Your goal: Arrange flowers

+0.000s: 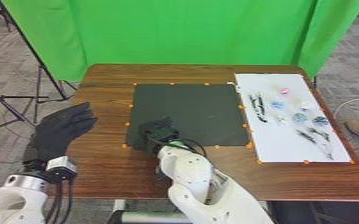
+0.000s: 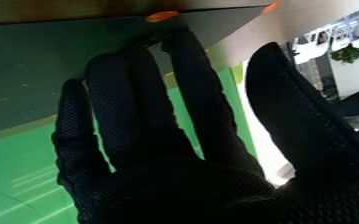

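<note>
Lying on the white sheet point(image 1: 280, 150) at the right of the head view, the flowers point(image 1: 300, 117) are set apart from both hands. Little weight is to be expected; the pink bloom point(image 1: 285, 91) and the blue bloom point(image 1: 278, 105) should be treated as soft and easily crushed, the dark sprigs point(image 1: 259, 107) as thin, bendable and apt to slip in a glove. Each is best taken by the stem, below the head, with a light pinch.

In the head view, the right hand point(image 1: 162, 134) is seen from behind, over the lower left part of the black mat point(image 1: 193, 102), and the left hand point(image 1: 62, 127) is held at the left with its fingers extended. By the right wrist view, what is hidden there is given: the right hand's fingers are straight and spread, the thumb is held well away, and nothing is gripped. An orange marker point(image 2: 162, 16) is seen beyond the fingertips, as is a green plant point(image 2: 347, 53) in the room.
</note>
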Robot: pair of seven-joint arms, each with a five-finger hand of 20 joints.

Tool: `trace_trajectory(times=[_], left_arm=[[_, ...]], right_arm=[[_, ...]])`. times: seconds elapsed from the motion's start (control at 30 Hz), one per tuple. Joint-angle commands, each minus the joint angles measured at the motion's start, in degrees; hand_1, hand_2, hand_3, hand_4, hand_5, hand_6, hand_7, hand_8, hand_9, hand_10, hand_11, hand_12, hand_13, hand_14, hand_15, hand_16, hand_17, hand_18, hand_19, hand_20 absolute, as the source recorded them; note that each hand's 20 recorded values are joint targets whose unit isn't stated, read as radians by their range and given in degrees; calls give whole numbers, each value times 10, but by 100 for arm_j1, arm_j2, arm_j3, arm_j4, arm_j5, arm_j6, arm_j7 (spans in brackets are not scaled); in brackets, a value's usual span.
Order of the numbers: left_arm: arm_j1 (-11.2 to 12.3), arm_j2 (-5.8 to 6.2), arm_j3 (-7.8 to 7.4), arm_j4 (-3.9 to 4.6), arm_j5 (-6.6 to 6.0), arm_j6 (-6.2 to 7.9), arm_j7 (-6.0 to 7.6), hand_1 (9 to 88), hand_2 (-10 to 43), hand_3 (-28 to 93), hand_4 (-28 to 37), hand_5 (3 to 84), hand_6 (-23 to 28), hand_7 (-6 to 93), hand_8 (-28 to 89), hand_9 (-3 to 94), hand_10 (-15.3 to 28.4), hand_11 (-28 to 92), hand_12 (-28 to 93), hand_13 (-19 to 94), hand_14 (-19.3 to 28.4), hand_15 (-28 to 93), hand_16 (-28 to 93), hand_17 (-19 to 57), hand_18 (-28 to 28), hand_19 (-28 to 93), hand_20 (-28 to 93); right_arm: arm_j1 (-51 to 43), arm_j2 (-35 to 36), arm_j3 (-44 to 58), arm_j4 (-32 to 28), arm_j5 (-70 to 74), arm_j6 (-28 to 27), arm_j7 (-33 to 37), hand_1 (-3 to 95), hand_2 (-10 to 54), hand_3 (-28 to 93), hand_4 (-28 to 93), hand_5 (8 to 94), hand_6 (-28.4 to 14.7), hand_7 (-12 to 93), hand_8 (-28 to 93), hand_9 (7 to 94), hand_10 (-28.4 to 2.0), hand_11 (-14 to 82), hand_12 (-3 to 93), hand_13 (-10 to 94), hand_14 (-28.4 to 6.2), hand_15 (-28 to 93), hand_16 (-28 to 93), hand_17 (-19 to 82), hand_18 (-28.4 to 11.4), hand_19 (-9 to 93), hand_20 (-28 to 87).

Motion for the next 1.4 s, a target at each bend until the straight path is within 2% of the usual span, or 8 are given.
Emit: trace_trajectory(times=[0.03, 0.47, 0.5, 0.57, 0.73, 0.93, 1.07, 1.4], left_arm=[[363, -30, -199, -162, -28, 158, 107, 271, 44, 823, -137, 452, 133, 123, -81, 369, 216, 327, 85, 256, 274, 544, -112, -96, 214, 571, 118], [763, -56, -379, -329, -73, 326, 253, 271, 45, 822, -139, 452, 133, 123, -81, 369, 216, 327, 86, 256, 274, 544, -111, -96, 214, 571, 118], [685, -84, -344, -301, -38, 277, 162, 270, 45, 823, -139, 452, 133, 123, -81, 369, 216, 327, 86, 257, 274, 544, -112, -96, 214, 570, 117], [787, -62, -363, -335, -75, 331, 257, 270, 45, 824, -138, 452, 133, 123, -81, 369, 216, 327, 86, 257, 273, 544, -112, -96, 214, 571, 117], [705, -41, -285, -310, -79, 330, 276, 270, 45, 824, -136, 452, 133, 123, -81, 369, 216, 328, 86, 257, 274, 544, -112, -96, 213, 570, 117], [593, -40, -170, -256, -83, 308, 280, 271, 46, 823, -135, 452, 134, 123, -81, 369, 216, 328, 86, 259, 273, 545, -112, -96, 214, 570, 118], [541, -28, -90, -231, -89, 294, 305, 271, 46, 822, -135, 453, 134, 122, -81, 369, 216, 328, 86, 259, 274, 545, -112, -96, 213, 570, 118], [571, -27, -128, -233, -98, 285, 332, 270, 45, 823, -135, 453, 134, 123, -81, 370, 216, 328, 86, 259, 276, 548, -113, -96, 213, 571, 118]], right_arm=[[46, 240, -208, -156, 149, -165, 45, 199, 91, 885, -193, 617, -71, 147, -117, 437, -283, 543, 249, 354, -275, 810, 158, 39, -284, 646, 411], [86, 654, -293, -415, 202, 54, -32, 192, 87, 877, -191, 641, -89, 150, -110, 454, -284, 542, 248, 371, -276, 812, 162, 44, -284, 645, 424], [5, 623, -196, -465, 138, 30, -59, 187, 87, 872, -192, 631, -85, 154, -110, 451, -284, 540, 250, 365, -278, 812, 163, 44, -284, 644, 425], [145, 672, -294, -493, 216, 119, -84, 181, 84, 864, -192, 607, -81, 159, -110, 438, -284, 535, 253, 352, -282, 810, 165, 41, -284, 641, 429], [226, 641, -301, -544, 159, 187, -128, 167, 73, 854, -193, 557, -73, 149, -110, 403, -284, 473, 251, 306, -284, 792, 161, 31, -284, 621, 446], [272, 612, -329, -398, -89, 165, -131, 146, 81, 836, -191, 529, -66, 140, -108, 402, -284, 309, 227, 242, -284, 737, 143, 21, -284, 586, 479], [221, 551, -254, -234, -378, -21, -182, 138, 88, 832, -192, 518, -68, 134, -109, 386, -284, 285, 228, 218, -284, 728, 141, 15, -284, 579, 489], [173, 637, -285, -119, -589, -157, -245, 130, 100, 828, -195, 567, -74, 109, -107, 365, -284, 277, 245, 166, -284, 739, 150, -1, -284, 594, 484]])
